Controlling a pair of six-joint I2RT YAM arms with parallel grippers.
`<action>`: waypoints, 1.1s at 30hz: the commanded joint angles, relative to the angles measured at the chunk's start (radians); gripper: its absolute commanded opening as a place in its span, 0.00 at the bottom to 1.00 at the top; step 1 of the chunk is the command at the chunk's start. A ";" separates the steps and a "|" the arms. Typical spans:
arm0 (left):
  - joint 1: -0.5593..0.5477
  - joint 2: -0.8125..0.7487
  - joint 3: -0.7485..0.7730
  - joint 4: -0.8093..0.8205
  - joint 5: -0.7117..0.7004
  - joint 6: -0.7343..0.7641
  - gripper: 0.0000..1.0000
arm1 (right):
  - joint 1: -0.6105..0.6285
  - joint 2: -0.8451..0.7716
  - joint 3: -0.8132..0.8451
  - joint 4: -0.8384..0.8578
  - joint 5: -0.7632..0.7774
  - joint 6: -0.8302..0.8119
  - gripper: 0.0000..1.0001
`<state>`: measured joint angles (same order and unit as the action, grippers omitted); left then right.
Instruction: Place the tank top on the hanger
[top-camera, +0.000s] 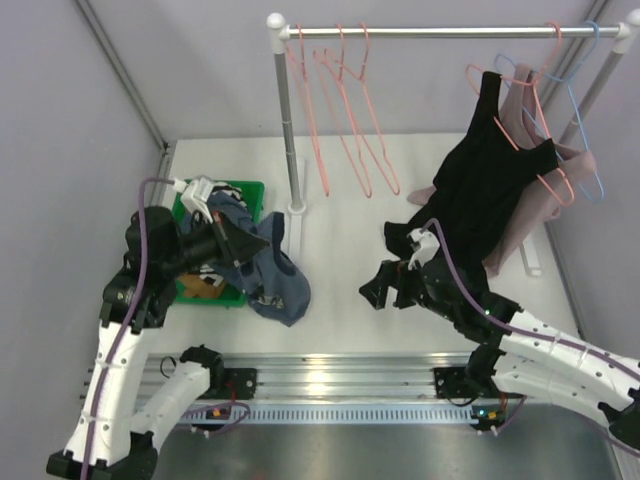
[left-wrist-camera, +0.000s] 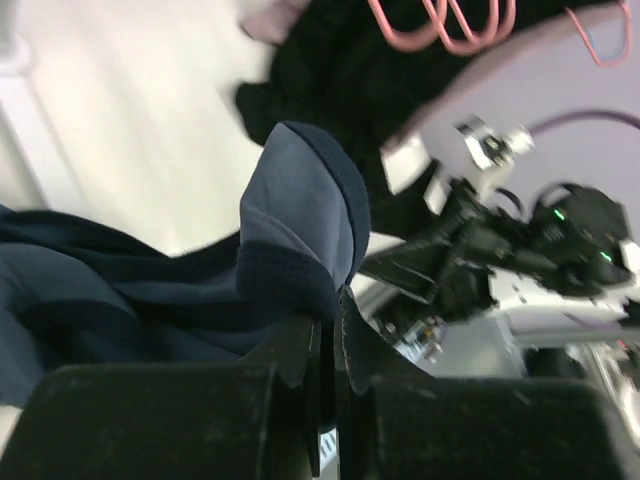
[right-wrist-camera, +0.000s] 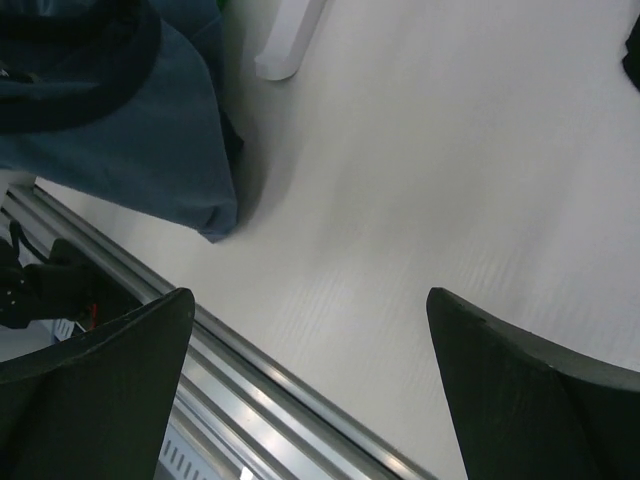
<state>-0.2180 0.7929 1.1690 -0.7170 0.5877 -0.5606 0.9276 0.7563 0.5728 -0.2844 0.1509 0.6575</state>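
Observation:
The slate-blue tank top (top-camera: 272, 272) hangs from my left gripper (top-camera: 258, 243) and drapes onto the table beside the green bin. In the left wrist view the jaws are shut on a folded strap of the tank top (left-wrist-camera: 300, 225), with my left gripper (left-wrist-camera: 330, 310) pinching its dark hem. Salmon-pink hangers (top-camera: 350, 110) hang on the rail at the back; none is held. My right gripper (top-camera: 378, 290) is open and empty, low over the bare table right of the tank top. In the right wrist view its fingers (right-wrist-camera: 120, 370) stand wide apart and the tank top (right-wrist-camera: 130, 130) lies at upper left.
A green bin (top-camera: 215, 290) with other clothes sits at the left. The rail's grey post (top-camera: 287, 120) stands just right of the bin. A black tank top (top-camera: 480, 190) and a mauve top (top-camera: 540, 210) hang at the right, with a light-blue hanger (top-camera: 590, 150). An aluminium rail (top-camera: 330, 375) runs along the near edge.

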 joint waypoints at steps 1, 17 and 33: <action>-0.007 -0.132 -0.158 0.145 0.222 -0.100 0.00 | 0.013 0.034 -0.074 0.273 -0.060 0.099 1.00; -0.049 -0.373 -0.433 -0.208 0.082 0.010 0.00 | 0.083 0.351 -0.071 0.594 -0.054 0.148 1.00; -0.047 -0.417 -0.371 -0.501 -0.473 -0.134 0.00 | 0.197 0.820 0.154 0.838 -0.011 0.083 0.98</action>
<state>-0.2646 0.3691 0.7559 -1.1599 0.2058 -0.6502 1.0859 1.5314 0.6567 0.4606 0.0975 0.7807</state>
